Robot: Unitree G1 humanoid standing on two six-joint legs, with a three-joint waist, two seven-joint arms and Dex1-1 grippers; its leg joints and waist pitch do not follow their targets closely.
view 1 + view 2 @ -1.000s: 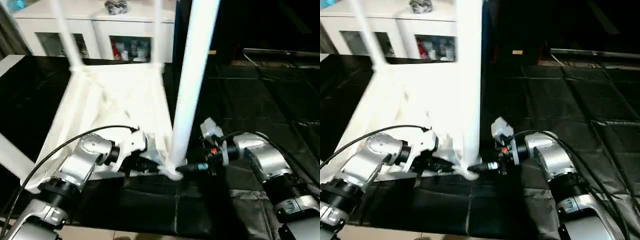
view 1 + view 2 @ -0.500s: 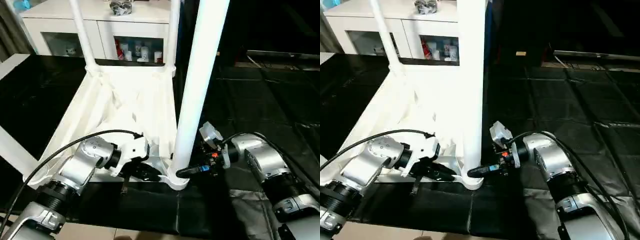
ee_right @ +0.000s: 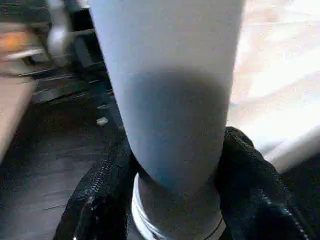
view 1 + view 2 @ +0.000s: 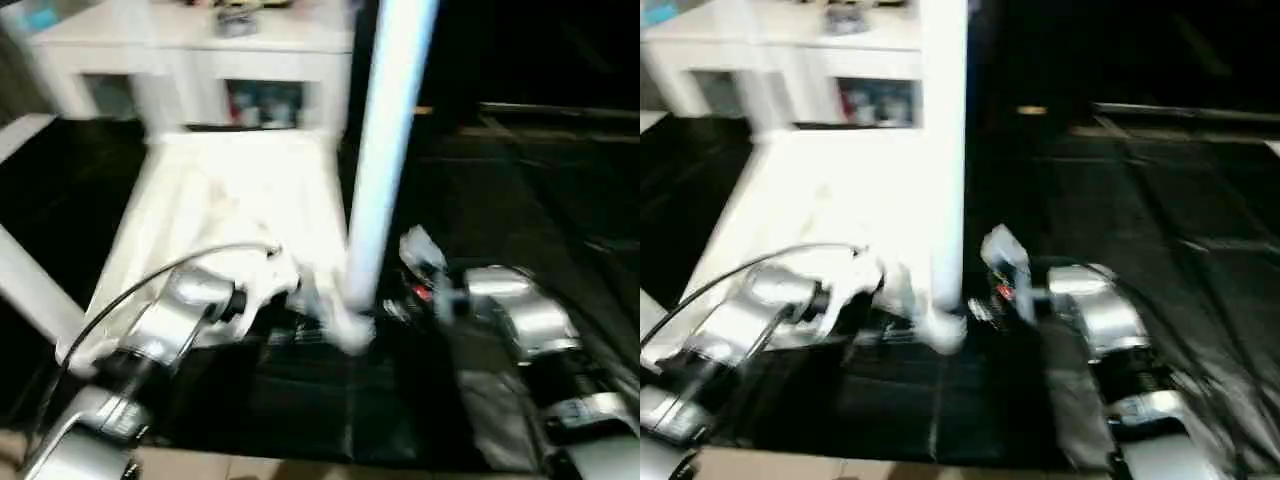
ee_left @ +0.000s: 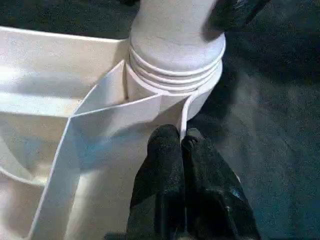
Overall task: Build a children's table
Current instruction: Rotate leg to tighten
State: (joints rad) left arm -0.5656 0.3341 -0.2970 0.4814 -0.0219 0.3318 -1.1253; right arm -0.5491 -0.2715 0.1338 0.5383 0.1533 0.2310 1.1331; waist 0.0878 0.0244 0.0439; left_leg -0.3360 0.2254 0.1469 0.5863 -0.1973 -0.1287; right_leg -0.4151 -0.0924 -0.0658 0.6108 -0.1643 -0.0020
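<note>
We see the children's table (image 4: 225, 200) lying upside down on the black floor mat (image 4: 520, 200), its white plastic underside smooth between thin raised ribs and its near right corner ending in a round ringed socket (image 5: 176, 60). A long, smooth white tube leg (image 4: 385, 150) stands upright in that socket, and another leg (image 4: 30, 290) slants at the near left. Our left gripper (image 5: 182, 145) reaches in low from the left, its two black textured fingers pressed tight together with the thin plastic rim at the corner pinched between their tips. Our right gripper (image 3: 175, 190) comes in level from the right, its black fingers (image 3: 102, 195) clasped on either side of the leg's base just above the socket. A white cabinet (image 4: 200, 60) with glass doors stands behind.
</note>
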